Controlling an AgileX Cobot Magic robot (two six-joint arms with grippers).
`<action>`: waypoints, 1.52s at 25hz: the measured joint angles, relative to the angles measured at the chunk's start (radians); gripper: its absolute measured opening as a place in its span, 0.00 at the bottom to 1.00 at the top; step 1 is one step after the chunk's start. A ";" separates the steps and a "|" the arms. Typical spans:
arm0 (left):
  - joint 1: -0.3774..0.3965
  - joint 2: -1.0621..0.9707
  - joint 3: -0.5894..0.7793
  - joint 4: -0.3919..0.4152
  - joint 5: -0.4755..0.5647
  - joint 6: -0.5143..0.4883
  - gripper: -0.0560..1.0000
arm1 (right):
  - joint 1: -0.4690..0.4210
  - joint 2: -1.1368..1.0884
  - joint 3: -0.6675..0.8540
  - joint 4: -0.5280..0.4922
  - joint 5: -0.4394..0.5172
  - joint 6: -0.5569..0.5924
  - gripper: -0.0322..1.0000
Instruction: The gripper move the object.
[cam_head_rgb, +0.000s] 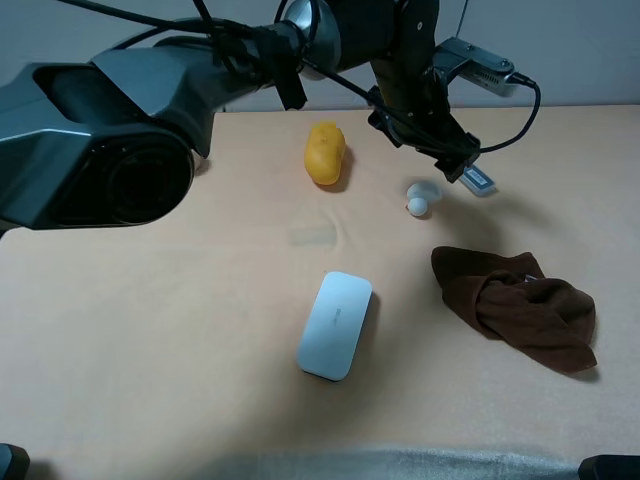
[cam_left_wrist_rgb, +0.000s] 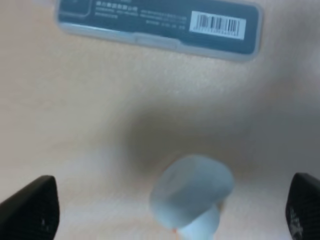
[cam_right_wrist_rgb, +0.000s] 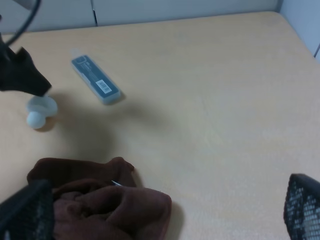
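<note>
The tiny pale duck (cam_head_rgb: 420, 197) lies on the tan table, right of centre. My left gripper (cam_head_rgb: 455, 160), black with a grey module and cables, reaches across from the left and hovers just above and behind the duck. In the left wrist view the duck (cam_left_wrist_rgb: 192, 197) lies between the two dark fingertips (cam_left_wrist_rgb: 30, 210), which stand wide apart, so the left gripper (cam_left_wrist_rgb: 167, 212) is open and empty. My right gripper (cam_right_wrist_rgb: 165, 210) is open and empty, well away from the duck (cam_right_wrist_rgb: 40, 111).
A flat teal case with a barcode (cam_head_rgb: 480, 182) (cam_left_wrist_rgb: 160, 22) (cam_right_wrist_rgb: 95, 79) lies just behind the duck. A brown cloth (cam_head_rgb: 515, 305) (cam_right_wrist_rgb: 100, 200) is at the front right, a white oblong case (cam_head_rgb: 335, 325) in the middle, and a yellow object (cam_head_rgb: 324, 152) at the back.
</note>
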 joint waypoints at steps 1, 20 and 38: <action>0.000 -0.011 0.000 0.006 0.012 0.000 0.90 | 0.000 0.000 0.000 0.000 0.000 0.000 0.70; -0.002 -0.187 -0.001 0.025 0.295 -0.002 0.93 | 0.000 0.000 0.000 0.000 0.000 0.000 0.70; -0.002 -0.550 0.312 0.102 0.296 0.001 0.96 | 0.000 0.000 0.000 0.000 0.000 0.000 0.70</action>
